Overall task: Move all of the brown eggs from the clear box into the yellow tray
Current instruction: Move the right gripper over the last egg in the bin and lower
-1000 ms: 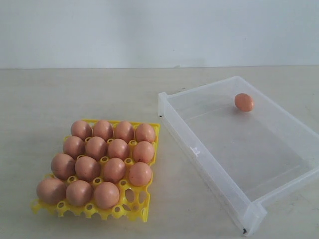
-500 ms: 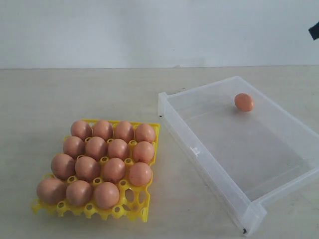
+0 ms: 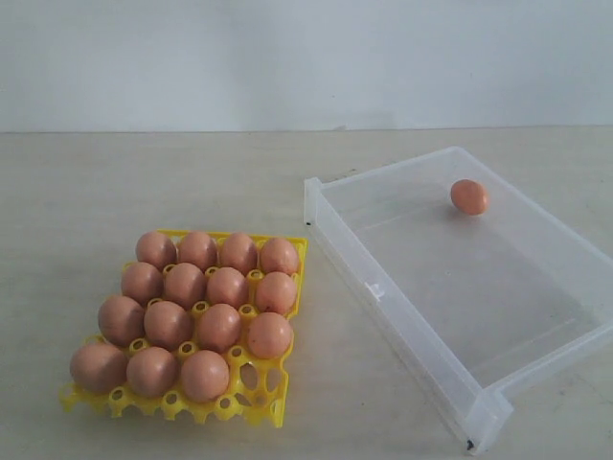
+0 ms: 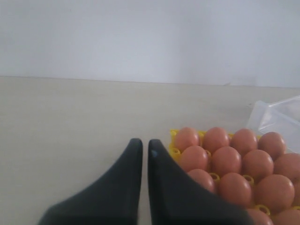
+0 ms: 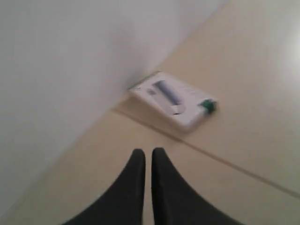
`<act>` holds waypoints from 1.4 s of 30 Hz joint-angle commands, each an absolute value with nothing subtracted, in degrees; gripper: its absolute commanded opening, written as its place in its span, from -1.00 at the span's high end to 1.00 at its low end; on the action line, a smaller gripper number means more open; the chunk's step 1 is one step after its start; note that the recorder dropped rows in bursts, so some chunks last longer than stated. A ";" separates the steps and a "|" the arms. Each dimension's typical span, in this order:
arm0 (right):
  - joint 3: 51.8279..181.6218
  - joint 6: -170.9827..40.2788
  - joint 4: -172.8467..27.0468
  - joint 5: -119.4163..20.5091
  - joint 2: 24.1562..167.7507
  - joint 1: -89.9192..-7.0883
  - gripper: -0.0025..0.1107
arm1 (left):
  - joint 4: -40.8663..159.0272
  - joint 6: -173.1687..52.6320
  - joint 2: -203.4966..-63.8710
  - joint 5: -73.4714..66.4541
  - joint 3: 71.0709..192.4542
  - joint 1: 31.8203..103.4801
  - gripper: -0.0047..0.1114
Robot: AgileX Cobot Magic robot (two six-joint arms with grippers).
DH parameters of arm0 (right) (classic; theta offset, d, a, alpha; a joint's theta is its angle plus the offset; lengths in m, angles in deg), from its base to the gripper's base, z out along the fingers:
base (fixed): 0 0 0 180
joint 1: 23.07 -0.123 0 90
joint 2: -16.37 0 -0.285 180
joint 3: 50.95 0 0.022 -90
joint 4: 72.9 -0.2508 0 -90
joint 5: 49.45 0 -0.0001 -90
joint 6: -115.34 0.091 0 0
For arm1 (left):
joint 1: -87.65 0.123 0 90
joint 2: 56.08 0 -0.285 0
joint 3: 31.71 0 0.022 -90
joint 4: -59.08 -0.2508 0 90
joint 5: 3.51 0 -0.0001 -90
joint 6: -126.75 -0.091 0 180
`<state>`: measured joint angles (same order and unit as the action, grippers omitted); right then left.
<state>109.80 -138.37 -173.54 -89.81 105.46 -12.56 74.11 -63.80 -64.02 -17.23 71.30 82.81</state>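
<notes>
Fifteen brown eggs (image 3: 185, 285) sit in the yellow tray (image 3: 264, 412), which rests on the pale surface (image 3: 96, 182) at about 8 o'clock in the exterior view. They fill three full rows and three cups of the nearest row. The one open cup (image 3: 254, 379) is at the tray's 5 o'clock corner.

The clear box (image 3: 383, 299) lies at about 4 o'clock in that view, its left corner almost touching the tray and turned at an angle to it. The sixteenth egg (image 3: 469, 196) lies alone on the box floor, up near its 12 o'clock corner and close to the far wall.

The left tool (image 4: 145, 146) is clenched, its two dark fingers (image 4: 133, 154) divided only by a thin slit and gripping no egg. It hangs over bare surface just beside the tray's egg rows.

The right tool (image 5: 148, 155) is clenched likewise and carries no egg. It points toward a blurred white flat object (image 5: 171, 101) with a green end, lying on the surface against a pale wall (image 5: 56, 70).
</notes>
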 commanded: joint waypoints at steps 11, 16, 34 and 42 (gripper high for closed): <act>136.84 -96.77 -95.62 20.51 119.87 -5.41 0.96 | 74.14 -63.32 -63.87 -16.83 71.07 80.11 0.85; 137.16 -96.31 -79.74 8.08 125.52 -23.77 0.96 | 74.14 -63.32 -63.87 -16.83 71.07 80.11 0.85; 144.71 -70.12 -61.47 -2.60 142.69 -32.17 0.17 | 74.14 -63.32 -63.87 -16.83 71.07 80.11 0.85; 144.71 -65.14 -58.88 -5.91 142.75 -32.17 0.17 | 74.14 -63.32 -63.87 -16.83 71.07 80.11 0.85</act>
<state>144.38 -66.03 -59.87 -5.36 142.84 -32.24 74.11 -63.80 -64.02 -17.23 71.30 80.37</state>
